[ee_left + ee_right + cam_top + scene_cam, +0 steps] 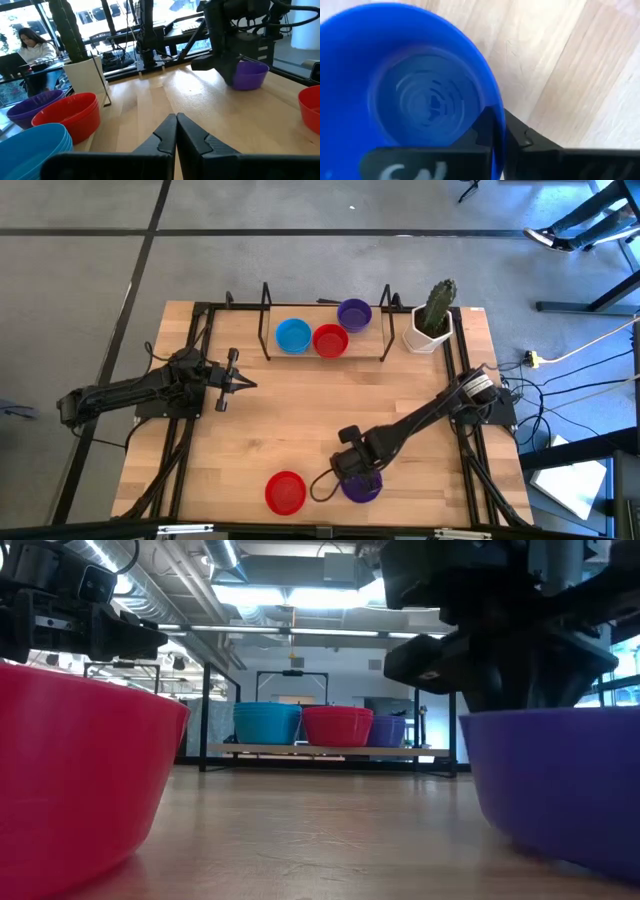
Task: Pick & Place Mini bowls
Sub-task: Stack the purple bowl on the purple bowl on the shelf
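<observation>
A purple mini bowl (362, 488) stands near the table's front edge, with my right gripper (500, 132) shut on its rim. A red mini bowl (285, 492) rests on its base to the left of it. On a rack at the far side sit stacks of blue (293, 335), red (330, 340) and purple (354, 313) mini bowls. My left gripper (176, 132) is shut on nothing and points level above the table's left part. My right gripper pinches the purple bowl's rim (496, 117) on the bowl's far-left side, one finger (482, 127) inside the bowl and the other (522, 140) outside. The fingers come steeply from above. The bowl sits upright with its base (560, 855) on the table.
A white pot with a cactus (432, 320) stands at the far right corner, beside the black rack frame (265, 320). Bare wood (300, 410) lies in the table's middle. A person sits at a laptop (30, 47) beyond the table.
</observation>
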Robot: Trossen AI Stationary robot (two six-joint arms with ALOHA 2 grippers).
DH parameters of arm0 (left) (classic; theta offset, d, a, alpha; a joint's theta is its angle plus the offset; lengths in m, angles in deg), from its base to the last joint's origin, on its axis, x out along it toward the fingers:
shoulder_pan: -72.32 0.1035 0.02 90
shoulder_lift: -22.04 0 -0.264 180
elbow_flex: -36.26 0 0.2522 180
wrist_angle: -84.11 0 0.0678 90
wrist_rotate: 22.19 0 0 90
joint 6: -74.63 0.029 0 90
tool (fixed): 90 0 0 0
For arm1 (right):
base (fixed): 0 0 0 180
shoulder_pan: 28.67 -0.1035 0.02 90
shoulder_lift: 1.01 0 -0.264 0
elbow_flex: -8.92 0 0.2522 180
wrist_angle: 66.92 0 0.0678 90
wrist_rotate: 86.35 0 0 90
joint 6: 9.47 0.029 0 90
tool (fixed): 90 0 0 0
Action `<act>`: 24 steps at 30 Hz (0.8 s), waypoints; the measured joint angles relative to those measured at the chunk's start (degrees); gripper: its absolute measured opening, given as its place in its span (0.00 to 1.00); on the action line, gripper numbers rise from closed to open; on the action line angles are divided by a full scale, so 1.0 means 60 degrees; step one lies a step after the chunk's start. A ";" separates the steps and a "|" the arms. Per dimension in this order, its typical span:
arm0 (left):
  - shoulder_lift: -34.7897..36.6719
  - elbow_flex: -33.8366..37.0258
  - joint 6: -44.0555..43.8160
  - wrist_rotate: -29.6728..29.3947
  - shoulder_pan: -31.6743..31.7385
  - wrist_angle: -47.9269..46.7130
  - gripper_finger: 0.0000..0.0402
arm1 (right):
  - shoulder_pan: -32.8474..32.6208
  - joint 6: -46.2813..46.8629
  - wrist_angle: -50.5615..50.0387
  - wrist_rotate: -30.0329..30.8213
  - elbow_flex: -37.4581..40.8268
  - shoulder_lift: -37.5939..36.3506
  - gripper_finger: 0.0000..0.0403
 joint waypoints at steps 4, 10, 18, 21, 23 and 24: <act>0.0000 0.0000 0.0000 0.0000 0.0000 -0.0004 0.01 | 0.0200 -0.0156 -0.0010 -0.0221 0.0009 -0.0086 0.04; 0.0000 0.0000 0.0000 0.0000 0.0000 -0.0050 0.01 | 0.0589 -0.0509 0.0108 -0.0091 0.0116 -0.1051 0.02; 0.0002 0.0000 0.0153 0.0000 0.0000 -0.0215 0.01 | 0.1397 -0.1582 0.2707 -0.1300 0.2268 -0.4355 0.01; 0.0001 0.0000 0.0155 -0.0004 0.0000 -0.0215 0.01 | 0.1880 -0.1383 0.4279 -0.0637 0.3886 -0.6137 0.02; 0.0000 0.0000 0.0160 -0.0004 0.0000 -0.0215 0.01 | 0.2217 -0.1064 0.5464 -0.0492 0.5091 -0.7361 0.02; 0.0000 0.0000 0.0168 -0.0004 0.0000 -0.0215 0.01 | 0.2383 -0.0941 0.6062 -0.0474 0.5701 -0.7941 0.02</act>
